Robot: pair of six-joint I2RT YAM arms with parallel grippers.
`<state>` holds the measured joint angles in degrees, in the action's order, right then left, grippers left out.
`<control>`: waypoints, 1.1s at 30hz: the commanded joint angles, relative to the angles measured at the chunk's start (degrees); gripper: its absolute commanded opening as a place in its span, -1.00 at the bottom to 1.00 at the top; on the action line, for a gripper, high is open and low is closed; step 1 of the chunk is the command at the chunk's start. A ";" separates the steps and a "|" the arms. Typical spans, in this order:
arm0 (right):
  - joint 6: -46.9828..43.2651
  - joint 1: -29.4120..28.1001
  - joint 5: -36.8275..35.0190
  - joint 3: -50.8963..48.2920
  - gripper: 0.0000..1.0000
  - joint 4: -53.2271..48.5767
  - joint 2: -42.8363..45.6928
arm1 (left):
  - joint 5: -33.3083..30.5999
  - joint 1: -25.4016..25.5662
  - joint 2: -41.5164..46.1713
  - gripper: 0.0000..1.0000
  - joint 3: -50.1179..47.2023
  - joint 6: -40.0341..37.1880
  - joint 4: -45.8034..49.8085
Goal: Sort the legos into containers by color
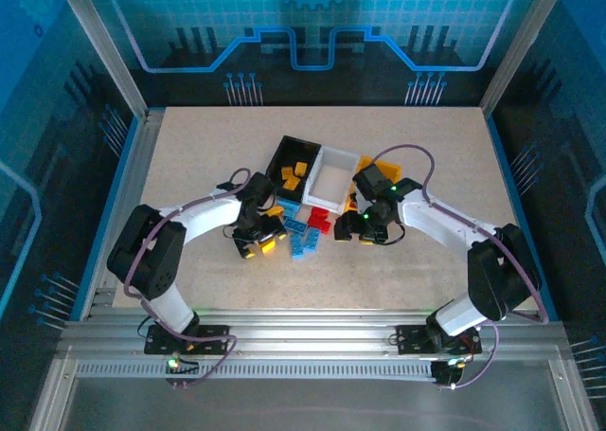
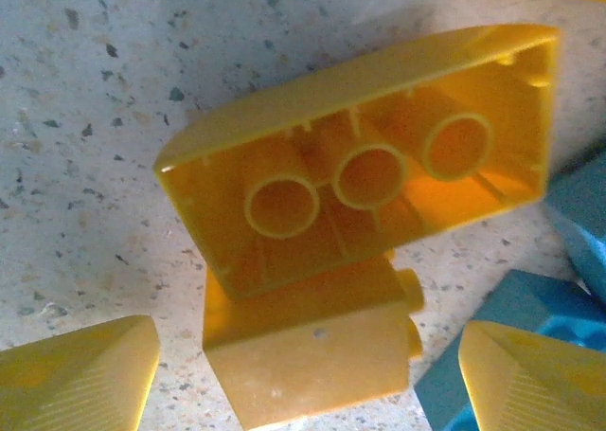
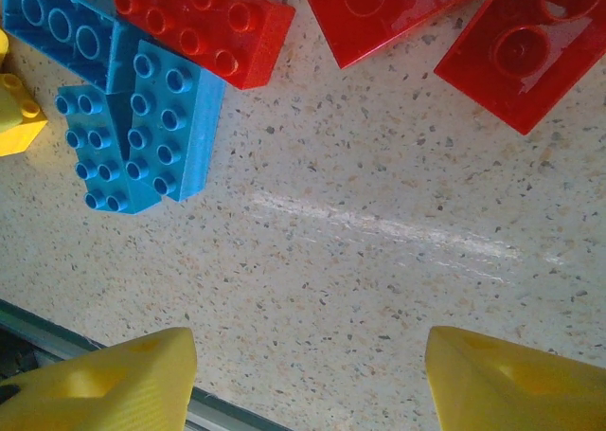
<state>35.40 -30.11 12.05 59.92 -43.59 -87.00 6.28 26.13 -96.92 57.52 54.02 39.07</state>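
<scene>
In the left wrist view a small orange-yellow lego [image 2: 312, 355] lies on the table between the fingers of my left gripper [image 2: 308, 379]. It is open, with table showing on both sides of the brick. A bigger orange-yellow lego [image 2: 360, 166] leans against the small one, hollow side up. My right gripper [image 3: 308, 374] is open over bare table, below blue legos [image 3: 133, 118] and red legos [image 3: 204, 24]. From above, the left gripper [image 1: 258, 248] and right gripper [image 1: 365, 230] flank the pile. The black bin [image 1: 281, 156], white bin [image 1: 333, 158] and orange-yellow bin [image 1: 396, 172] stand behind it.
Orange-yellow legos [image 1: 295, 173] lie in the black bin. A blue lego [image 2: 530, 308] sits just right of the left fingers. My right arm covers part of the orange-yellow bin. The metal rail [image 3: 57, 341] of the table's near edge shows by the right gripper.
</scene>
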 commanded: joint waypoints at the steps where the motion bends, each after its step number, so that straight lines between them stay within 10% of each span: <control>1: 0.11 -0.78 -0.67 -0.82 0.34 -0.68 1.31 | 0.74 -0.20 -1.54 0.62 1.68 -0.34 0.24; 20: 0.81 -1.00 -1.01 -1.46 0.34 -0.97 2.49 | 1.45 -0.80 -0.36 -0.07 -2.40 0.05 -2.08; 33: -1.01 0.74 -2.07 0.20 0.34 -2.99 3.14 | 4.38 -0.45 7.79 -0.16 -5.62 2.25 -5.18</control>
<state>35.48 -30.17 10.74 59.13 -44.42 -85.67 7.88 25.67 -94.02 53.54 54.35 35.24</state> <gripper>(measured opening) 0.668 0.440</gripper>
